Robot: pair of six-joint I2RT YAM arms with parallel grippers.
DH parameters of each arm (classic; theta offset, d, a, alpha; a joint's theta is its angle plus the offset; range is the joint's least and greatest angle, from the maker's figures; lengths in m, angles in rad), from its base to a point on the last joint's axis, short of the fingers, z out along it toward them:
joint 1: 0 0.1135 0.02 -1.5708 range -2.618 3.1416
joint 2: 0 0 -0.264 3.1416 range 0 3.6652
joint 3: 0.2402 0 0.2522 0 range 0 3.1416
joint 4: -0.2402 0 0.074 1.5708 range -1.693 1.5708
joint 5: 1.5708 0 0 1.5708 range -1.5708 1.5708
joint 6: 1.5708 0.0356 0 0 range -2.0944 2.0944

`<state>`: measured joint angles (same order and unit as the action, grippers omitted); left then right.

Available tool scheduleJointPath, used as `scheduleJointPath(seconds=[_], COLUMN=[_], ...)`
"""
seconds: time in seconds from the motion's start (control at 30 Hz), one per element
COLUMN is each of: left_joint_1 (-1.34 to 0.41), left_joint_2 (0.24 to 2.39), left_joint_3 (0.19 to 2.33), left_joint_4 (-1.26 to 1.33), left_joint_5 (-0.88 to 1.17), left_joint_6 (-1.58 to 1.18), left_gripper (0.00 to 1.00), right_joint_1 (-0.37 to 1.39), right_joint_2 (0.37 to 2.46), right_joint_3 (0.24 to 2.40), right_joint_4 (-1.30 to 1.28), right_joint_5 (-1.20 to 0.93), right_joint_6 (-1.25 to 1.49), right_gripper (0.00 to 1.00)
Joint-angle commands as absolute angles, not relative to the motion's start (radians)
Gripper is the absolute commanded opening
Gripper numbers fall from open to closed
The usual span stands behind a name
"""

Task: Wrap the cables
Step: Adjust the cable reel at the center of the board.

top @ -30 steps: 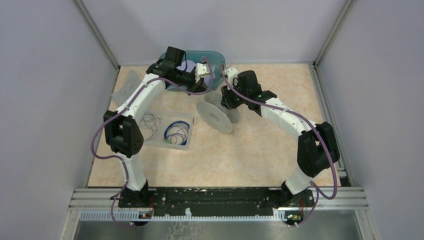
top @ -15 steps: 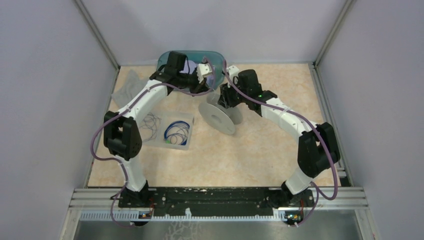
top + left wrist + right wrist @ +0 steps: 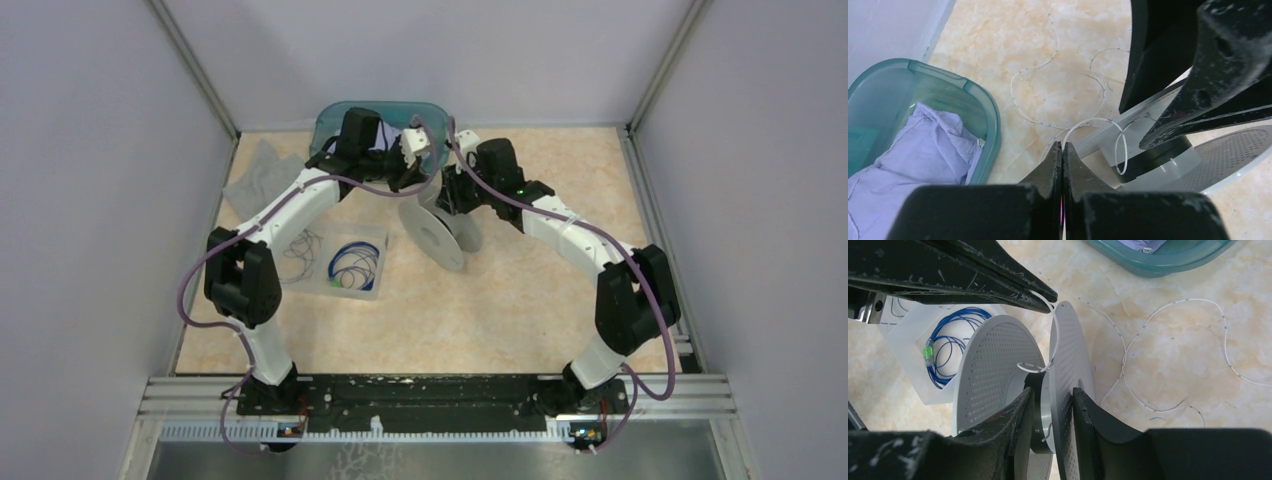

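A whitish cable [image 3: 1098,120] runs from the floor to the hub of a white perforated spool [image 3: 432,235]. My left gripper [image 3: 1062,145] is shut on this cable just above the spool; it also shows in the top view [image 3: 430,168] and in the right wrist view [image 3: 1050,294]. My right gripper [image 3: 1052,392] is part open around the spool's far flange [image 3: 1073,350], one finger between the flanges and one outside, with the spool on edge. Loose cable [image 3: 1148,325] lies in curves on the table. A blue cable coil [image 3: 352,265] lies in a white tray [image 3: 372,285].
A teal bin [image 3: 345,112] with lilac cloth stands at the back, right behind both grippers. A grey cloth [image 3: 255,170] lies at the back left. A thin darker wire loop [image 3: 298,248] lies in the tray's left half. Metal frame posts line the table edges.
My left gripper has moved right and slightly nearer, closing in over the spool with the cable. The spool and my right gripper have shifted only slightly.
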<state>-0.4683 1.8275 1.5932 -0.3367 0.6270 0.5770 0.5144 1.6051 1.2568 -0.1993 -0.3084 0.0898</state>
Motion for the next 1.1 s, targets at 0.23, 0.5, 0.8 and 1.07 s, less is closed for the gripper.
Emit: scheduleJointPath(seconds=[0.23,0.5,0.8,1.07], left_joint_1=[-0.479,-0.477,-0.478,-0.458], left_joint_2=[1.756,1.749,1.743,1.738], left_joint_3=[1.506,1.478,1.479,1.469], left_joint_4=[-0.217,-0.184,-0.174,-0.186], left_joint_5=[0.545,0.568,0.635,0.748], left_joint_6=[0.47,0.37,0.31,0.205], left_gripper=[0.01,0.01,0.01,0.01], right_joint_1=[0.525,0.548,0.577,0.578], right_joint_2=[1.572,1.581,1.59,1.599], right_joint_3=[1.283,1.288,1.292,1.282], right_joint_4=[-0.126,-0.139,-0.152,-0.142], right_joint_5=[-0.326,-0.279,-0.181,-0.137], right_joint_6=[0.152,0.101,0.055,0.052], right_gripper=[0.41,0.45,0.48,0.48])
